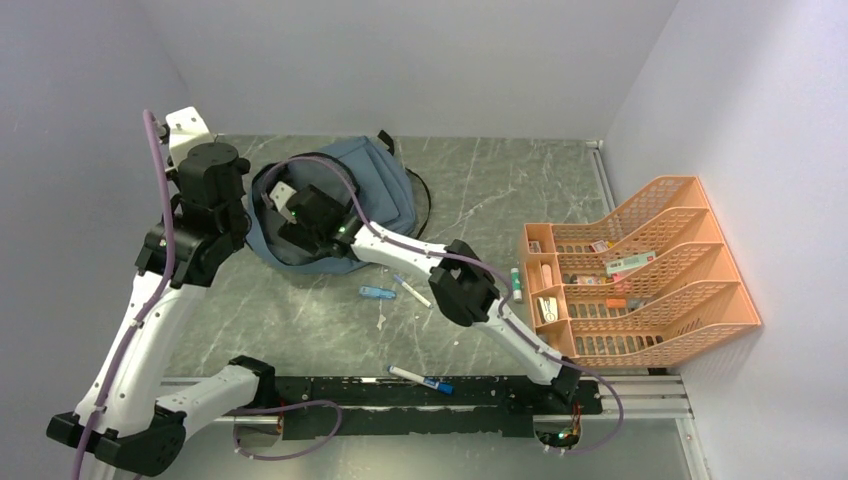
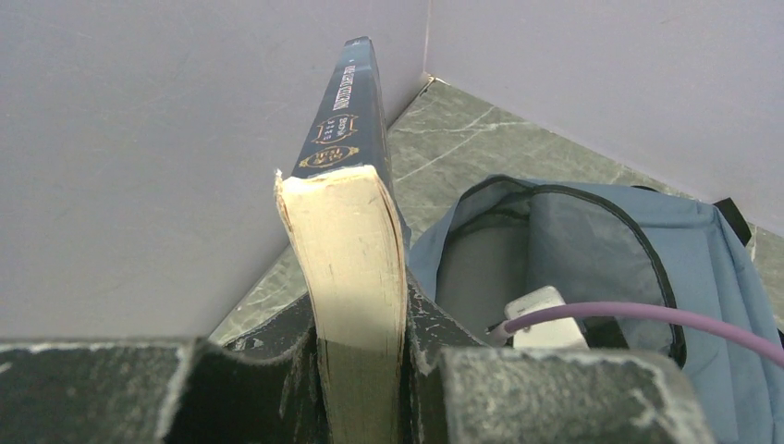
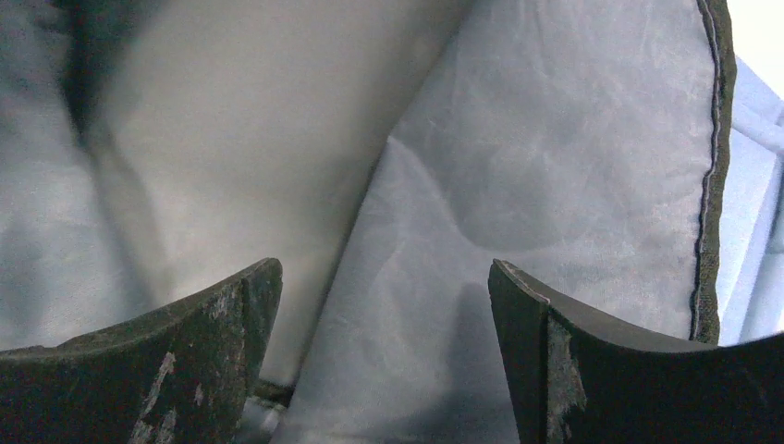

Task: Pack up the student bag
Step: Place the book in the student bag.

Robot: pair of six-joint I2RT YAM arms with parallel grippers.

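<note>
Book-loading step: left gripper (image 2: pixel 362 365) pinches a book (image 2: pixel 344 222), the open student bag (image 2: pixel 601 250) just right of its jaws; right gripper (image 3: pixel 384 314), jaws spread empty inside, likely about to grip the fabric to hold the bag open for insertion.

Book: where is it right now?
Left wrist view: the book sits clamped in the left gripper, just left of the open bag.

This looks like a robot test lab. Plain pale walls (image 1: pixel 400 60) box in a grey, stone-look surface (image 1: pixel 480 190). A left arm (image 1: pixel 140 320) and a right arm (image 1: pixel 520 335), white and black, are bolted to a black rail (image 1: pixel 480 400) at the bottom of the frame. Purple cables (image 1: pixel 152 140) run along them.
</note>
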